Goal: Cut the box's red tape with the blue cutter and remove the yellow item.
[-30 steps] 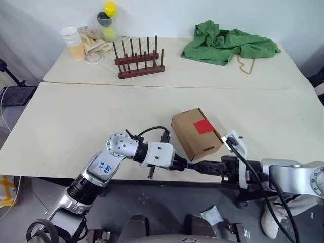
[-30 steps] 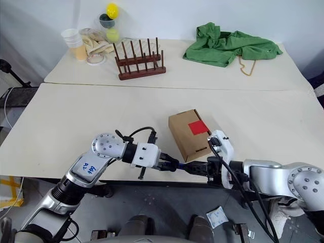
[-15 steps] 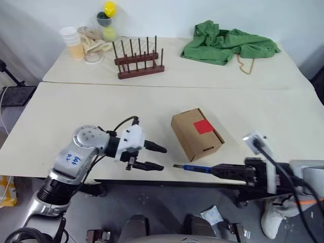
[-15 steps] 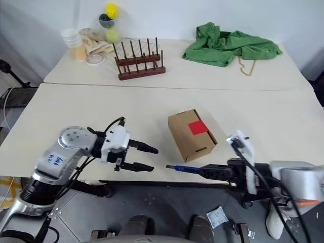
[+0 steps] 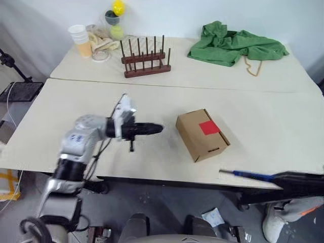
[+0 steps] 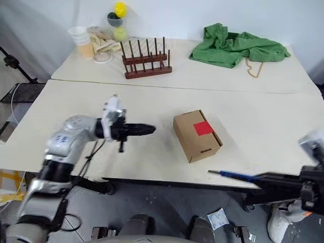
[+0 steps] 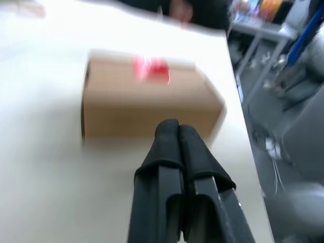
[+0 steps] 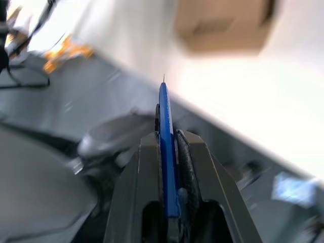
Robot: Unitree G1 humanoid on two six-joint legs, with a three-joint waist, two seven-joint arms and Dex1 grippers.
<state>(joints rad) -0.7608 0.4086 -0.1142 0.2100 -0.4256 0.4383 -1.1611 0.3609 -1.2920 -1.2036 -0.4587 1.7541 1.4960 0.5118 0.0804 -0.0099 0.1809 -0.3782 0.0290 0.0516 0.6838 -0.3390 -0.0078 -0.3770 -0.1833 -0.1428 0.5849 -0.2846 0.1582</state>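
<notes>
Two grippers that met beside the small brown cardboard box (image 5: 201, 134) a second ago are now well apart from each other. The left gripper (image 5: 154, 129), whose jaws stood spread half a second ago, has them pressed together and empty; it points level at the box from the box's left, near it but not touching. The right gripper (image 8: 169, 147) has drawn away to the box's near right, off the front edge of the cream worktop (image 5: 263, 116), with its jaws pinching the slim blue pen-shaped cutter (image 5: 249, 175). The cutter's tip points back toward the box and is apart from it. The box sits as before on the worktop, closed, with the bright red square of tape (image 5: 209, 127) whole on its top face. The camera has shifted a little, so the wooden peg rack (image 5: 147, 61) beyond the box appears slightly displaced.
</notes>
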